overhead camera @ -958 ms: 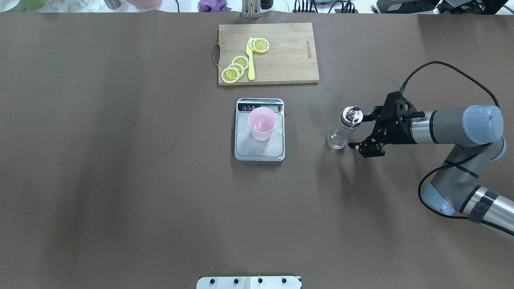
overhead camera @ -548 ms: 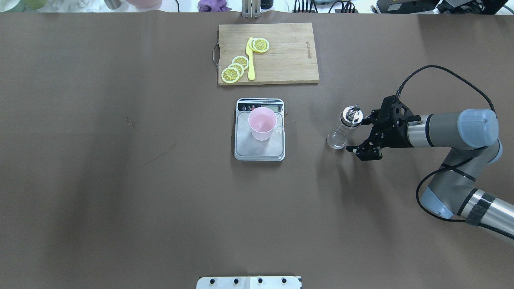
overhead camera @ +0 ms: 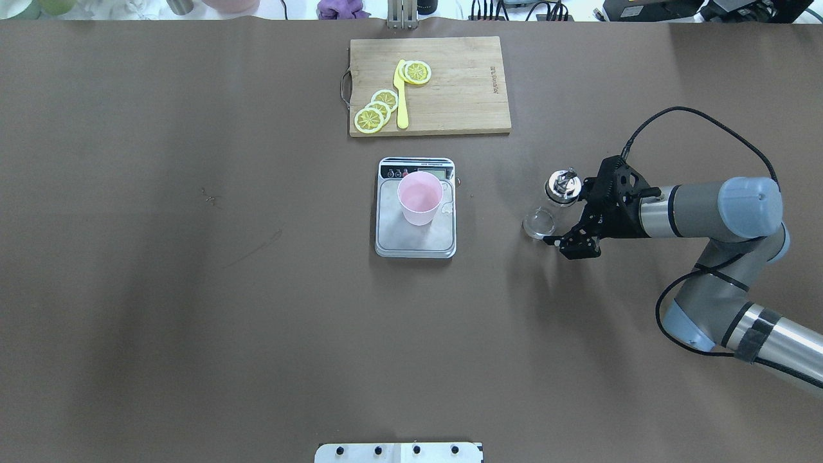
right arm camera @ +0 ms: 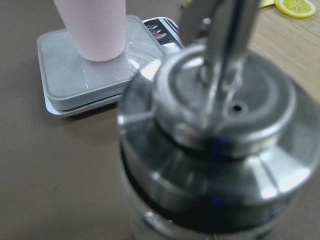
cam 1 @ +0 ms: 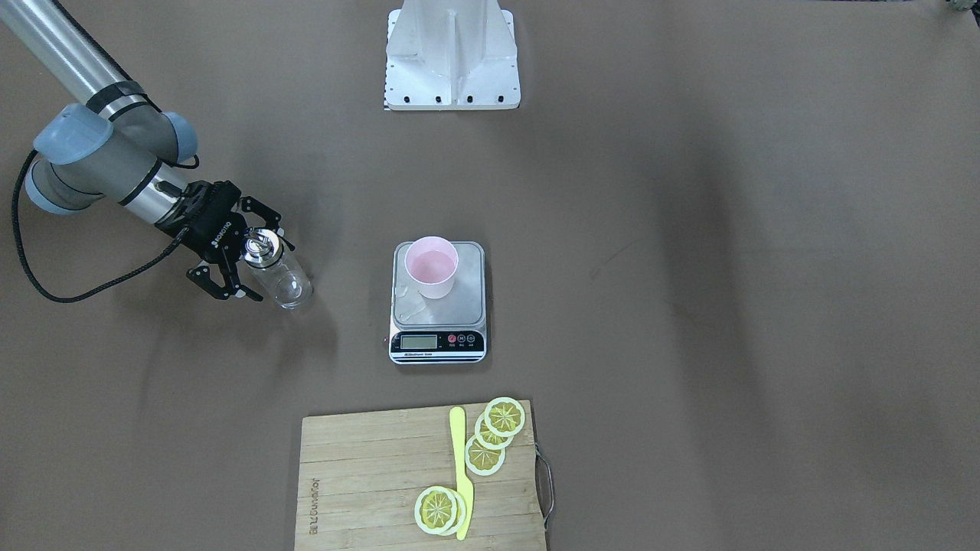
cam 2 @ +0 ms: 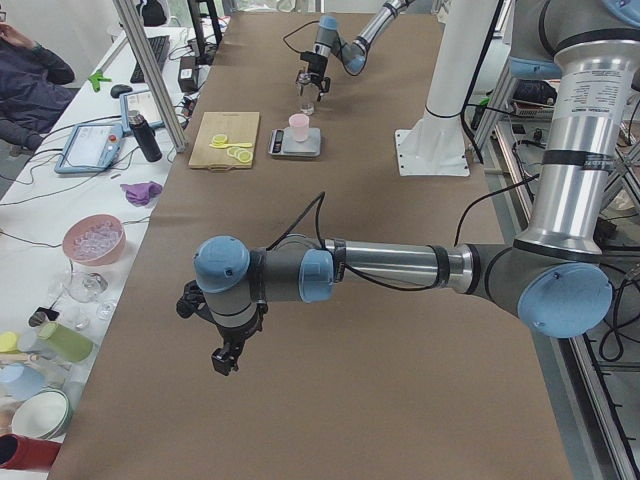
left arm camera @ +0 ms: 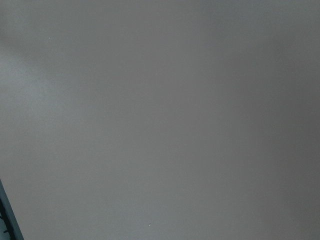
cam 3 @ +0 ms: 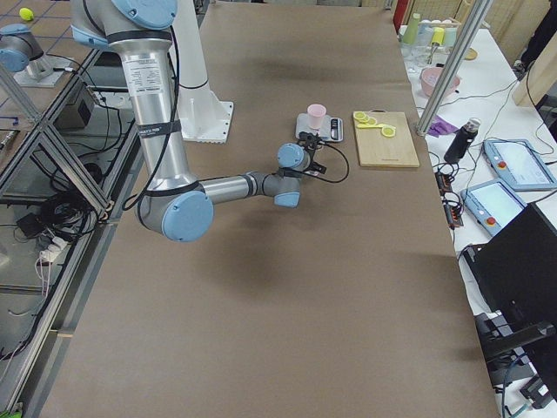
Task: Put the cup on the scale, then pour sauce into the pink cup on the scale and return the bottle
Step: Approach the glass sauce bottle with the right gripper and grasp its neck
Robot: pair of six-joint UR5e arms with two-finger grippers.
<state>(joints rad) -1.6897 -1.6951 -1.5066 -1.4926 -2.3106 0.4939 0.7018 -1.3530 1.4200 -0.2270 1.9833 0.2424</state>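
At the table's right end, the right gripper (overhead camera: 560, 217) is spread wide around the glass pourer bottle (overhead camera: 563, 185), one finger on either side of it. Whether the fingers touch the glass cannot be told. The bottle stands upright on the brown table (overhead camera: 193, 321), and its shiny metal cap (right arm camera: 220, 115) fills the wrist camera's view just ahead of the palm. Well beyond the fingertips, past the bottle, the pink cup (overhead camera: 420, 196) sits on the digital scale (overhead camera: 415, 241), near the middle of the steel platform. Farther off lies a wooden cutting board (overhead camera: 463, 96) with lemon slices (overhead camera: 370, 119) and a yellow knife (overhead camera: 402, 103). The left gripper (cam 2: 225, 355) hangs over bare table far from the scale; whether it is spread or closed cannot be told.
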